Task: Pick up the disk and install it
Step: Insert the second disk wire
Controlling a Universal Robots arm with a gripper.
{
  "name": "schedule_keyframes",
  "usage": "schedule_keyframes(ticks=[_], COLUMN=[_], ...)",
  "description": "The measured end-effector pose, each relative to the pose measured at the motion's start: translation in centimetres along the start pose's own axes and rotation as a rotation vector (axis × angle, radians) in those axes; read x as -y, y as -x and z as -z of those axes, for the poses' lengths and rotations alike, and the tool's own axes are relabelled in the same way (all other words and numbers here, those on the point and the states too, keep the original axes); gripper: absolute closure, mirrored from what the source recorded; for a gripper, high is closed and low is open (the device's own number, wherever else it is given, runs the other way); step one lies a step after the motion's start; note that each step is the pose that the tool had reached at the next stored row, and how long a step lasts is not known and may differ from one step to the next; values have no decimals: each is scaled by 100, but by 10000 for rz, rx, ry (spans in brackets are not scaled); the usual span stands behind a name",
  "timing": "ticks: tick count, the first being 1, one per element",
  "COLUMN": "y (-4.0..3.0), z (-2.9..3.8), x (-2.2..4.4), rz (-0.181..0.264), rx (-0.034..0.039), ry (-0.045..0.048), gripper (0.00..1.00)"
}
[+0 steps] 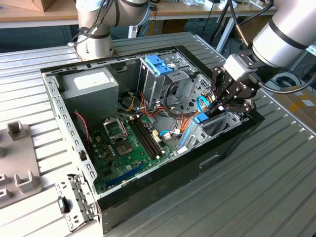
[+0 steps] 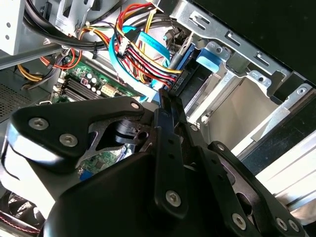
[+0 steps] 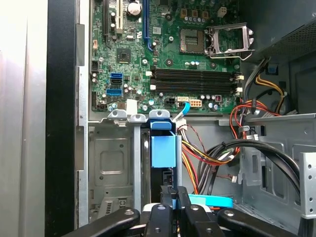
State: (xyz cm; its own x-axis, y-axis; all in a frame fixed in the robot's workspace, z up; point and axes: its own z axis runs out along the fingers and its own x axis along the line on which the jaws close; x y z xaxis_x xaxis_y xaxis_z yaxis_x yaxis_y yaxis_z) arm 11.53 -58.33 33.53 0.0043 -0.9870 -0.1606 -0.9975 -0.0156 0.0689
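The disk (image 1: 200, 118) stands on edge in the drive bay at the open computer case's corner on the exterior view's right, its blue carrier frame (image 3: 163, 149) showing between the metal bay walls. In the second wrist view the disk's blue edge (image 2: 186, 57) runs beside a black cable plug. My gripper (image 1: 213, 109) reaches down into that corner, its fingertips just at the disk's near end. Both wrist views show the black fingers close together, the gripper (image 3: 173, 190) most likely shut on something thin between them, and the same gripper (image 2: 165, 96) tip close to the plug.
Red, yellow and blue cables (image 3: 212, 158) bunch right beside the disk. An unfilled bay slot (image 3: 111, 163) lies on its other side. The motherboard (image 1: 131, 143), grey power supply box (image 1: 89, 81) and a cage with a blue latch (image 1: 158, 64) fill the case. Grey fixtures (image 1: 19, 168) sit outside.
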Motion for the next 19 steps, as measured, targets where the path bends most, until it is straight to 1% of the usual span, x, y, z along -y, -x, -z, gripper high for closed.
schedule_keyframes(ticks=[4, 5, 6, 8, 16, 19], y=[-1, -1, -2, -2, -1, 7], z=[-4, -12, -15, -10, -6, 43], x=[0, 1, 1, 0, 0, -3], rz=[0, 1, 1, 0, 0, -1], rx=[0, 20, 20, 8, 6, 4], ry=[-1, -1, -2, -1, -1, -1], gripper=[84, 84, 83, 71, 71, 71])
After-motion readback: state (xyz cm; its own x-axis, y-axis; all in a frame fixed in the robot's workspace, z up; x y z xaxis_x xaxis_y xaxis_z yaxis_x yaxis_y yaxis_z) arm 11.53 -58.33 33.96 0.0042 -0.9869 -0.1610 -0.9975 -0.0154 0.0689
